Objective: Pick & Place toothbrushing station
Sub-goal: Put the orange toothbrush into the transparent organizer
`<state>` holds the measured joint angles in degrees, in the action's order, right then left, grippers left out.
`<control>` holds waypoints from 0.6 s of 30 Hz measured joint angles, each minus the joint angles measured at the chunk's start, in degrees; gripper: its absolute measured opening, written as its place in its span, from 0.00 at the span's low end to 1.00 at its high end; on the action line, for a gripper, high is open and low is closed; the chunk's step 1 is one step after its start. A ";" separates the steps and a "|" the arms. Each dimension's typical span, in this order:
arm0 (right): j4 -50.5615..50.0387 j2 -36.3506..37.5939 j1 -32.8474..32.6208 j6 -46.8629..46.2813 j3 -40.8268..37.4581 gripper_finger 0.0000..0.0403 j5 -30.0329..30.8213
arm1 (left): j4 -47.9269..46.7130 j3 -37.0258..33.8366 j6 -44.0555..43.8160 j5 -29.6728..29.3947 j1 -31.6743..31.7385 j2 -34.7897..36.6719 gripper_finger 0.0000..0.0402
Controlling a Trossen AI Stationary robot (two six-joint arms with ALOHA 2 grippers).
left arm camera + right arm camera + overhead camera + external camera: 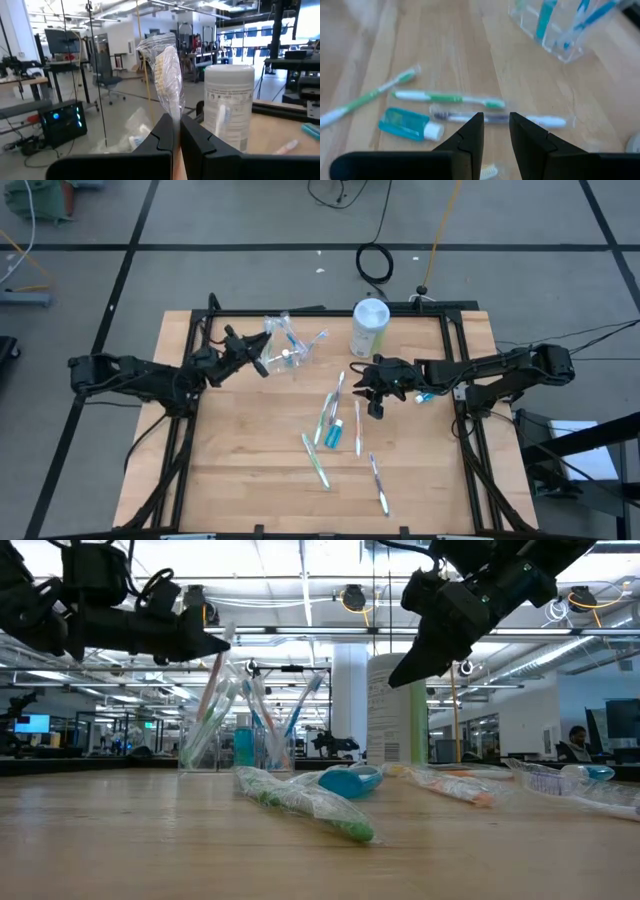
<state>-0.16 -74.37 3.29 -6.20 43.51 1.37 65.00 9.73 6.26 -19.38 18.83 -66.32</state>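
One wrapped toothbrush (167,75) clamped in left end effector (176,131) beside cup (285,345) — right end effector (495,122) part-open, empty.

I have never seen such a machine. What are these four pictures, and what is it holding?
It is a robot with two dark arms at a wooden table. One picture looks down from above, one looks level across the table, and two come from cameras on the wrists. The left hand is shut on a wrapped toothbrush near the clear cup of brushes. The right hand hangs slightly open above loose toothbrushes and a small teal tube. I cannot see anything in it. A pale-green canister stands at the back.
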 joint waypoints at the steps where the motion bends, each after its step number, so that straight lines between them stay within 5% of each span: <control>1: 0.73 0.00 0.00 0.00 0.00 0.21 0.00 | 0.29 0.01 -0.25 0.01 0.00 -0.70 0.01; 18: 6.25 0.00 0.04 1.53 0.00 0.21 -0.02 | 10.27 0.09 -9.45 -11.11 -2.53 -14.17 0.01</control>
<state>6.09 -74.37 3.33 -4.67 43.51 1.34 75.27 9.82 -3.18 -30.49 16.30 -80.49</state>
